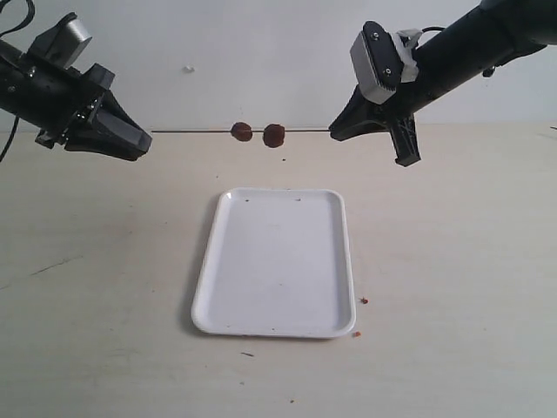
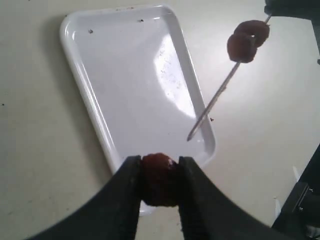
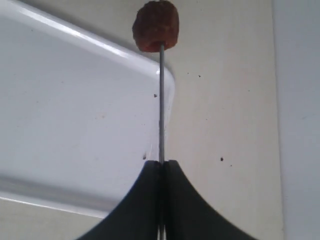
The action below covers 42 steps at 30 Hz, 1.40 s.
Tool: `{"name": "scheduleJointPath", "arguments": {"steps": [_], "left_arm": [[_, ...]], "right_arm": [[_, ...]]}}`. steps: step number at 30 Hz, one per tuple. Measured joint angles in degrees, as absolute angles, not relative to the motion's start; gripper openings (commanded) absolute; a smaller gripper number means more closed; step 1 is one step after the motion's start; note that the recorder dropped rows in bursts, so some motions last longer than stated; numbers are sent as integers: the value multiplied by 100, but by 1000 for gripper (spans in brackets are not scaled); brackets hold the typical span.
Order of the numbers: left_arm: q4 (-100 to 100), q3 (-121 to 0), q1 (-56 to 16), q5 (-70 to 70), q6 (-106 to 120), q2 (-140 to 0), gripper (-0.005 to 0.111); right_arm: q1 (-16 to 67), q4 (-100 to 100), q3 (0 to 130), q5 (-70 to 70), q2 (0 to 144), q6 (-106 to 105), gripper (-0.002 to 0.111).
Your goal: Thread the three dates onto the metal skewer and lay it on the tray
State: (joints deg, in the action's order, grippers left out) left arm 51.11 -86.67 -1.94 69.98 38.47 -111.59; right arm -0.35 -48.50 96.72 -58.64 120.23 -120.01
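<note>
My right gripper (image 1: 335,132) is shut on one end of the metal skewer (image 1: 191,131), which it holds level above the table, beyond the tray's far edge. Two dates (image 1: 241,131) (image 1: 273,135) sit threaded on it near its middle. In the right wrist view the skewer (image 3: 161,110) runs from my shut gripper (image 3: 162,163) up to a date (image 3: 156,26). My left gripper (image 2: 160,162) holds the third date (image 2: 159,177); the skewer's free tip (image 2: 190,137) is a little way from it. The white tray (image 1: 274,261) lies flat below.
Small brown crumbs (image 1: 364,300) lie on the table by the tray's right edge and near corner. A few dark specks mark the tray's far rim (image 1: 248,200). The pale tabletop stretches around the tray on all sides.
</note>
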Motion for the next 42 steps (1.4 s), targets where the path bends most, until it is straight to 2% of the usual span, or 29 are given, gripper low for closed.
{"name": "scheduleJointPath", "arguments": {"steps": [3, 8, 13, 17, 25, 35, 42], "left_arm": [[5125, -8667, -194, 6998, 3847, -11159, 27], [5688, -8667, -194, 6809, 4099, -11159, 27], [6628, -8667, -335, 5691, 4557, -11193, 27], [7727, -8667, -468, 4884, 5106, -11359, 27], [9745, -8667, -483, 4263, 6234, -11506, 27], [9917, -8667, -501, 2727, 6406, -11567, 27], [9943, -8667, -501, 2394, 5917, -11567, 27]], "right_arm": [[-35, -4850, 9732, -5777, 12058, -11487, 0], [-35, -4839, 9732, -5096, 12045, -8211, 0], [3, -4787, 9732, -5852, 11981, -5549, 0], [29, -4875, 9418, -6079, 11901, -4196, 0], [82, -7003, 8028, -6121, 11871, -5049, 0], [1118, -9602, 7219, -6461, 11832, -6645, 0], [1327, -9817, 7081, -6197, 11832, -6692, 0]]}}
